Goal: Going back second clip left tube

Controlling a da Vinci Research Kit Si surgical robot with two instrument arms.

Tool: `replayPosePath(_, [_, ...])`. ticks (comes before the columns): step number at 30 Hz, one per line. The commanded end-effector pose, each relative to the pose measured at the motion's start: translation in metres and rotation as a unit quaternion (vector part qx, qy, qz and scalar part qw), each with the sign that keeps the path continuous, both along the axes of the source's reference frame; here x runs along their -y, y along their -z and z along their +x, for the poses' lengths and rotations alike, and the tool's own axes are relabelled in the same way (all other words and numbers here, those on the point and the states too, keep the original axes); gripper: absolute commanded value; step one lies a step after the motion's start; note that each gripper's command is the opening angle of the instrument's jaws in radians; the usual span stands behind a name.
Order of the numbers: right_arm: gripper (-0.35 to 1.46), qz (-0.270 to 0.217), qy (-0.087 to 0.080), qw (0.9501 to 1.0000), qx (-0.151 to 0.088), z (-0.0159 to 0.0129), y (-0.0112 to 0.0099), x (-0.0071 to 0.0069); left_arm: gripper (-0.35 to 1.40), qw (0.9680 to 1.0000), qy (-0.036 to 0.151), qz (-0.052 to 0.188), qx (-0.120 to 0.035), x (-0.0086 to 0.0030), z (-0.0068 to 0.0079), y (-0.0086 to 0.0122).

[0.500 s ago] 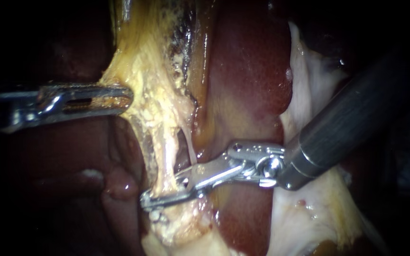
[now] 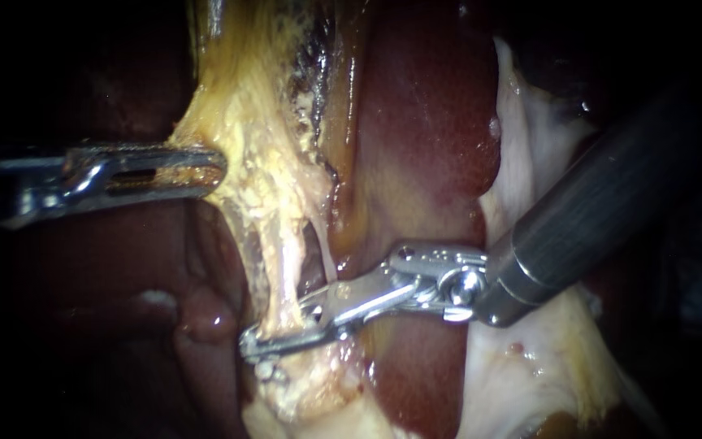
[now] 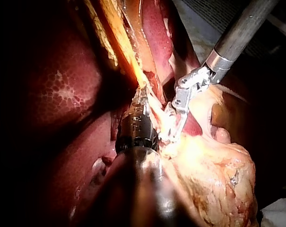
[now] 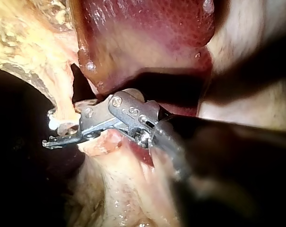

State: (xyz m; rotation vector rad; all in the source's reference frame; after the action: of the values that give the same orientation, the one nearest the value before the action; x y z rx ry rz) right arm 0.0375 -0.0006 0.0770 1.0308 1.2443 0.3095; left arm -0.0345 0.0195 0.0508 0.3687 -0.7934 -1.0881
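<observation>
My left instrument (image 2: pixel 205 171) clenches the yellow tissue (image 2: pixel 245 122), holding it leftward, I judge to stretch the left tube (image 2: pixel 284 272), which my right instrument (image 2: pixel 255 345) clasps at its near end, left of the liver (image 2: pixel 424 122).

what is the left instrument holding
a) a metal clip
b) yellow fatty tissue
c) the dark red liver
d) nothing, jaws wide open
b: the left instrument has its jaws shut on the edge of the yellow tissue, which stretches out toward it.
</observation>
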Motion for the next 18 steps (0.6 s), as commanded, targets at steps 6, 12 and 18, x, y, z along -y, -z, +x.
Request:
replayPosePath(6, [0.58, -0.010, -0.040, 0.9990, 0.019, -0.0003, 0.0006, -0.0010, -0.35, 1.0000, 0.001, 0.000, 0.000, 0.0001, 0.0000, 0.0000])
replayPosePath(12, [0.60, -0.033, -0.052, 0.9979, 0.018, -0.0006, 0.0007, -0.0012, -0.35, 1.0000, 0.001, 0.000, -0.001, 0.0001, 0.0000, 0.0001])
replayPosePath(18, [0.60, -0.043, -0.055, 0.9975, 0.016, -0.0021, 0.0007, -0.0016, -0.35, 1.0000, 0.000, 0.000, 0.000, 0.0002, 0.0002, 0.0001])
